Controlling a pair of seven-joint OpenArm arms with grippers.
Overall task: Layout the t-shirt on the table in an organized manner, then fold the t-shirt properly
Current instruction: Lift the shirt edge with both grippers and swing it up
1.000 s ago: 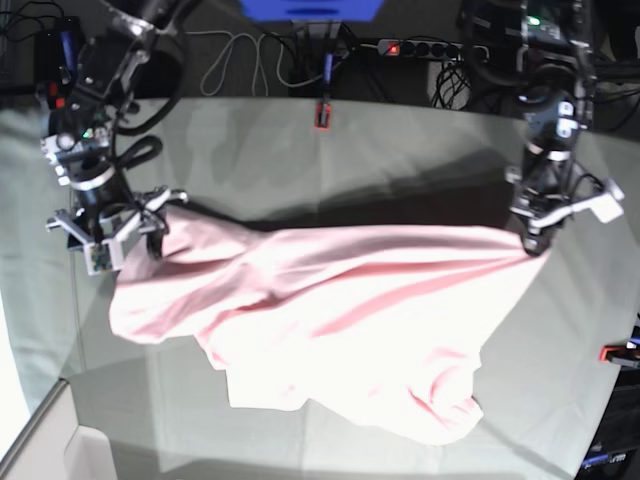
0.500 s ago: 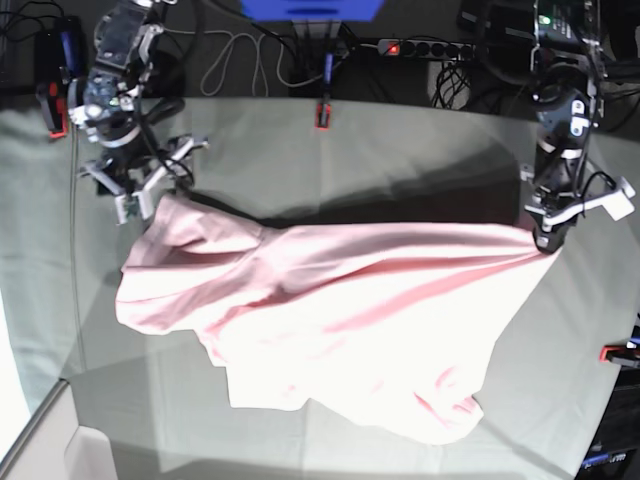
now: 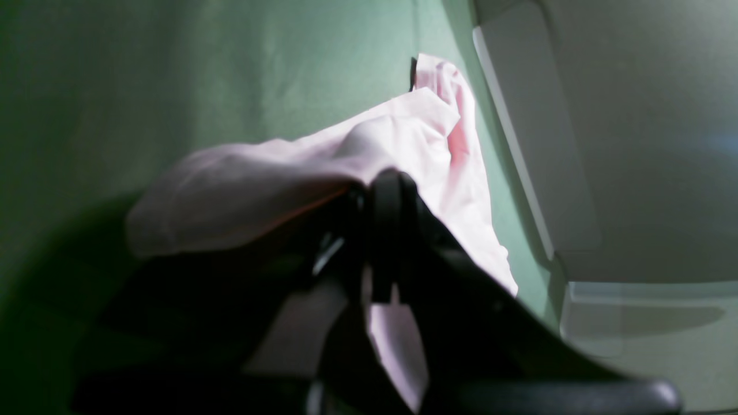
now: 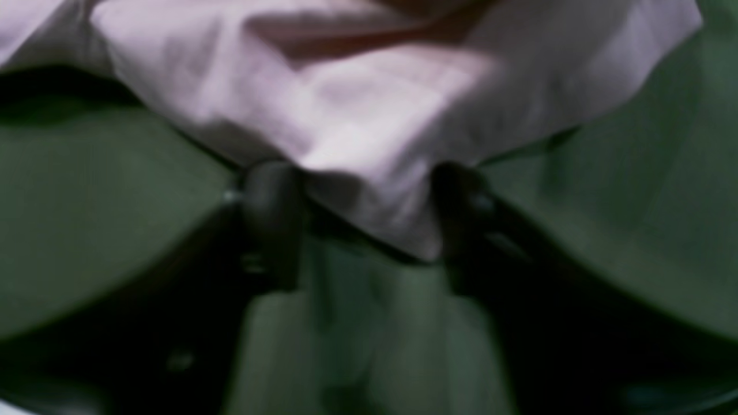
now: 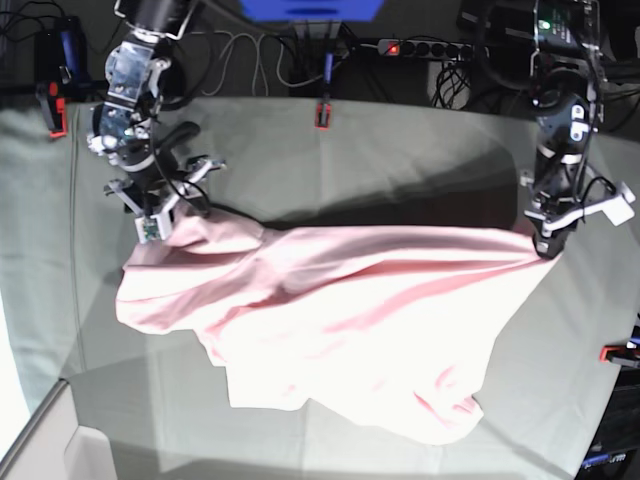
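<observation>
The pale pink t-shirt (image 5: pixel 340 320) lies crumpled and partly spread across the table (image 5: pixel 400 150), with no lettering showing. My left gripper (image 5: pixel 548 245) is shut on the shirt's far right corner and holds it stretched; in the left wrist view the closed fingers (image 3: pixel 386 196) pinch pink cloth (image 3: pixel 403 127) over the table (image 3: pixel 230 69). My right gripper (image 5: pixel 162 220) is at the shirt's upper left corner. In the right wrist view it (image 4: pixel 366 230) is open, and the shirt's edge (image 4: pixel 369 98) lies between the two fingers (image 4: pixel 271 196) on the table (image 4: pixel 86 190).
Red-and-black clamps sit at the back edge (image 5: pixel 322 113), the back left (image 5: pixel 52 108) and the right edge (image 5: pixel 615 352). A power strip (image 5: pixel 420 48) and cables lie behind the table. A white surface (image 5: pixel 60 450) lies beyond the table's front left corner.
My right gripper moved from high over the shirt's left edge toward the back, then came down at the shirt's upper left corner. The left gripper kept its hold and barely moved.
</observation>
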